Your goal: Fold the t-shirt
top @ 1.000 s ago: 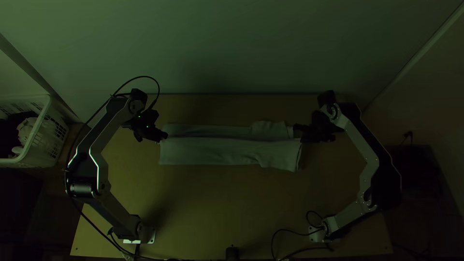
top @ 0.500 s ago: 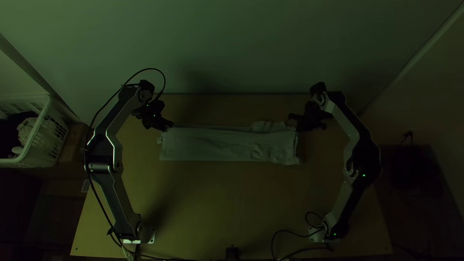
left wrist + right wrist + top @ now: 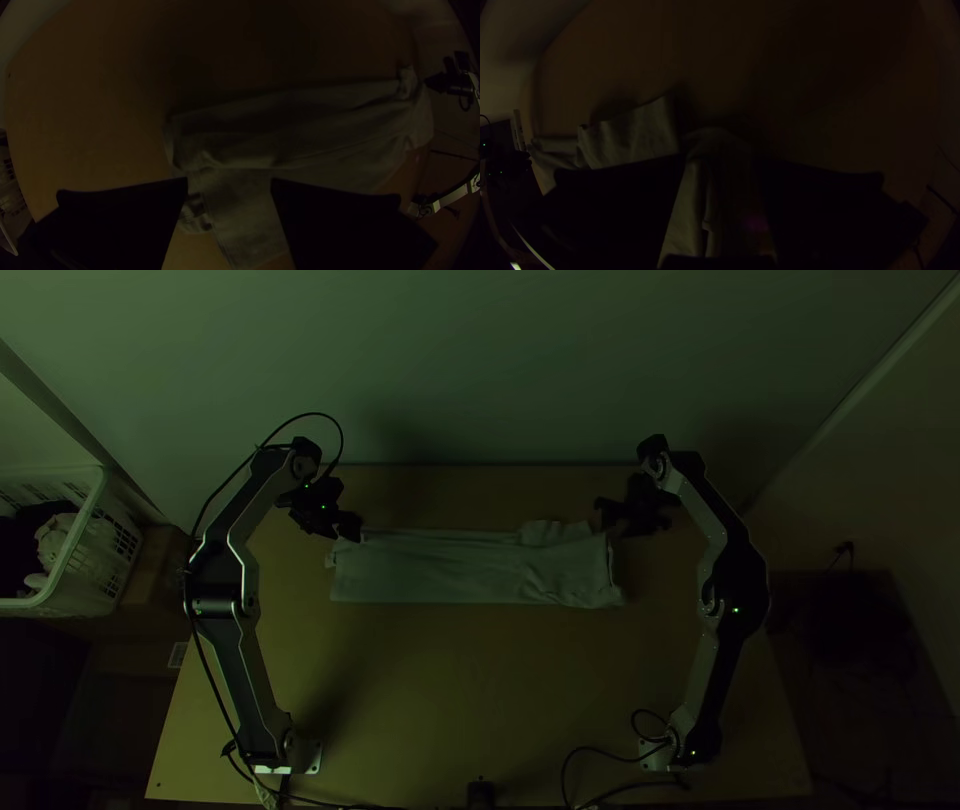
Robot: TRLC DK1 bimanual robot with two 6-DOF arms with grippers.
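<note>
- Top view: shows the t-shirt (image 3: 440,567) folded into a long, narrow strip on the surface (image 3: 430,690), stretched crosswise between the left arm's side and the right arm's.
- Has creases running lengthwise, with more wrinkling towards the right end (rather rumpled just there).
- Shows a short flap (image 3: 555,532) jutting from the far edge, nearer the right end than the left.
- Places the left tool (image 3: 350,528) at the far left corner of the t-shirt, fingers spread wide; cannot tell whether touching.
- Places the right tool (image 3: 608,520) near the far right corner, also spread wide.
- Left wrist view: looks down past widely parted fingers (image 3: 120,220) onto overlapping layers of the t-shirt, with part of the right arm (image 3: 452,82) farther off.
- Right wrist view: shows a broad gap between the fingers (image 3: 825,210), with rumpled folds of the t-shirt visible through it (quite dark in the middle).
- Top view again: includes a white basket (image 3: 98,510) beyond the surface on the left, holding pale cloth (image 3: 55,540) and something dark.
</note>
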